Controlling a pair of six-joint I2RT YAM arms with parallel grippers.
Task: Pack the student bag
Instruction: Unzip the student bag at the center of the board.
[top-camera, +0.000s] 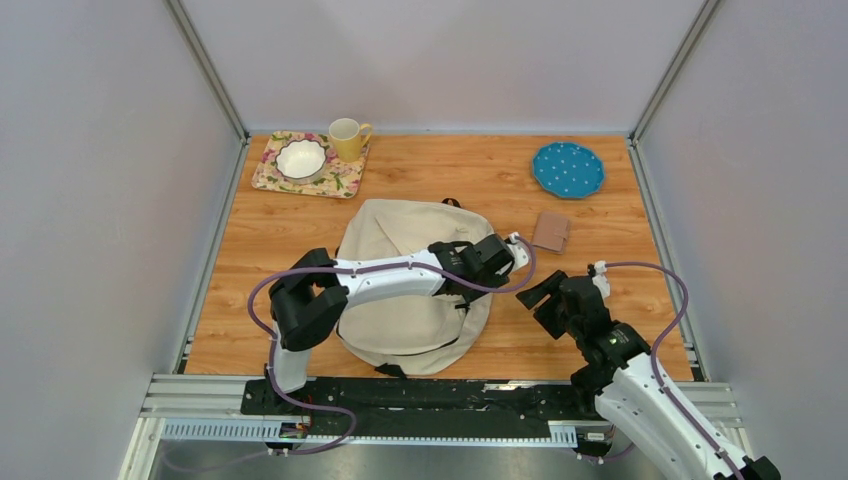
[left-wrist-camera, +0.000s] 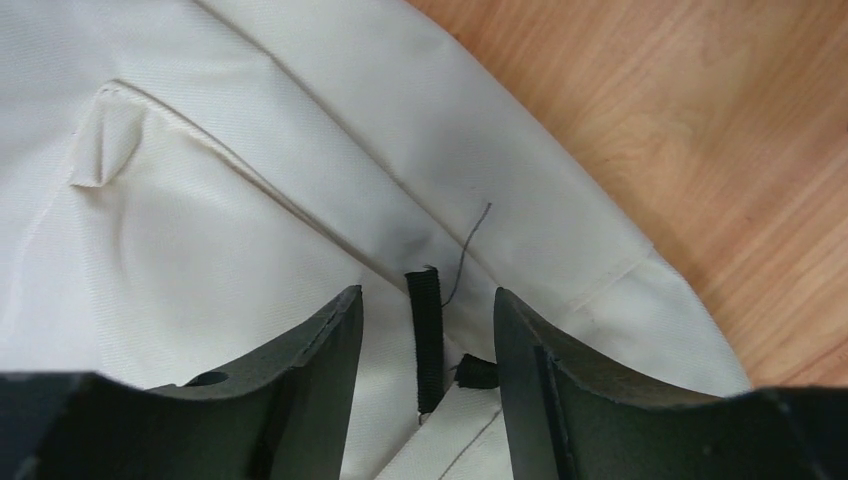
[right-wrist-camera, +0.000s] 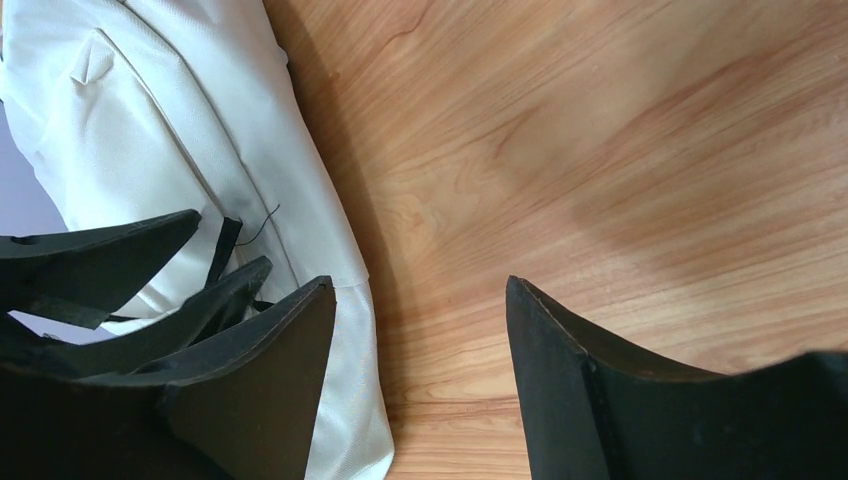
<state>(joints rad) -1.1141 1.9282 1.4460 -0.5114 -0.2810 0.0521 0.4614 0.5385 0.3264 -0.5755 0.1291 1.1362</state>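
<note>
The student bag (top-camera: 400, 300) is a cream fabric backpack lying flat mid-table. My left arm reaches across it to its right edge, where my left gripper (top-camera: 497, 262) hovers. In the left wrist view that gripper (left-wrist-camera: 427, 300) stands open astride a short black strap tab (left-wrist-camera: 428, 345) on the bag (left-wrist-camera: 250, 200), and neither finger touches the tab. My right gripper (top-camera: 537, 292) is open just right of the bag. In its wrist view the right gripper (right-wrist-camera: 420, 285) has bare wood between its fingers, with the bag's edge (right-wrist-camera: 340, 330) beside the left one.
A brown wallet-like case (top-camera: 551, 231) lies just beyond the two grippers. A blue dotted plate (top-camera: 568, 168) sits at the back right. At the back left, a yellow mug (top-camera: 347, 138) and a white bowl (top-camera: 300, 158) rest on a floral mat (top-camera: 265, 178).
</note>
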